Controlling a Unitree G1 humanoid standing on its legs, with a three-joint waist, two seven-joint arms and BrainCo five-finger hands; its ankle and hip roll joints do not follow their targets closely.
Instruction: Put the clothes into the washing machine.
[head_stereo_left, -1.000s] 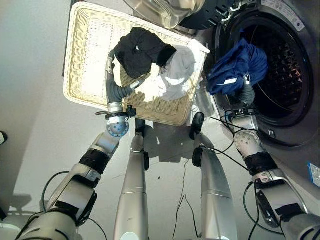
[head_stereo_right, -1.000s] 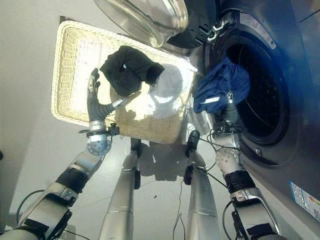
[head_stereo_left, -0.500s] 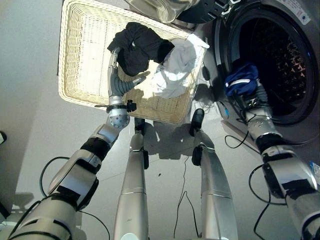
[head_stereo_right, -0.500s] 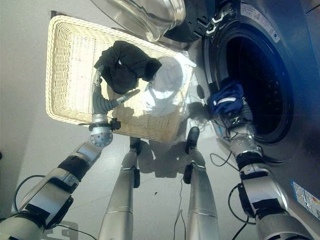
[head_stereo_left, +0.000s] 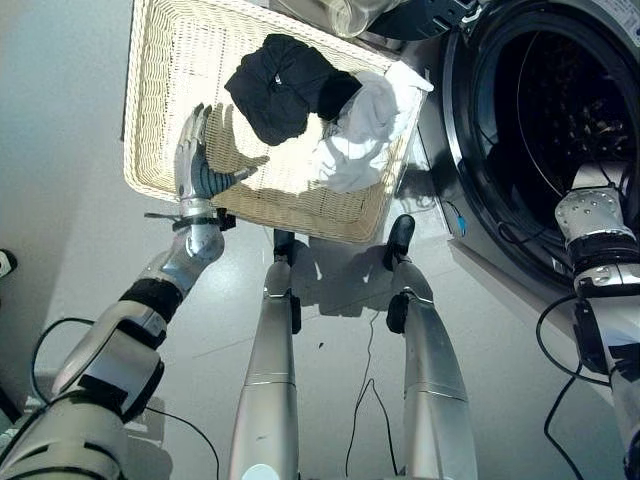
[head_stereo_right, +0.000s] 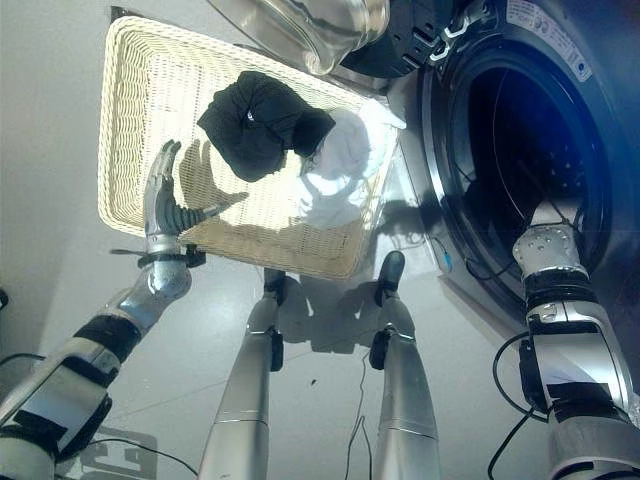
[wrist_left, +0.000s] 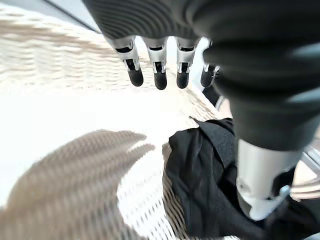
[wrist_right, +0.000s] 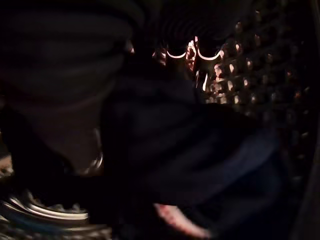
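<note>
- Left eye view: left robot hand (head_stereo_left: 196, 165), fingers spread and empty, hovers inside the wicker basket (head_stereo_left: 160, 90), beside the black garment (head_stereo_left: 280, 85); a white garment (head_stereo_left: 365, 125) lies beyond.
- Right robot hand is inside the washing machine drum (head_stereo_left: 560, 90); its grip cannot be told.
- Right robot hand is nearer.

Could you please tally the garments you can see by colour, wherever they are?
Black garment, in the wicker basket: 1
White garment, in the basket: 1
Dark blue garment, in the washing machine drum: 1
Total: 3
</note>
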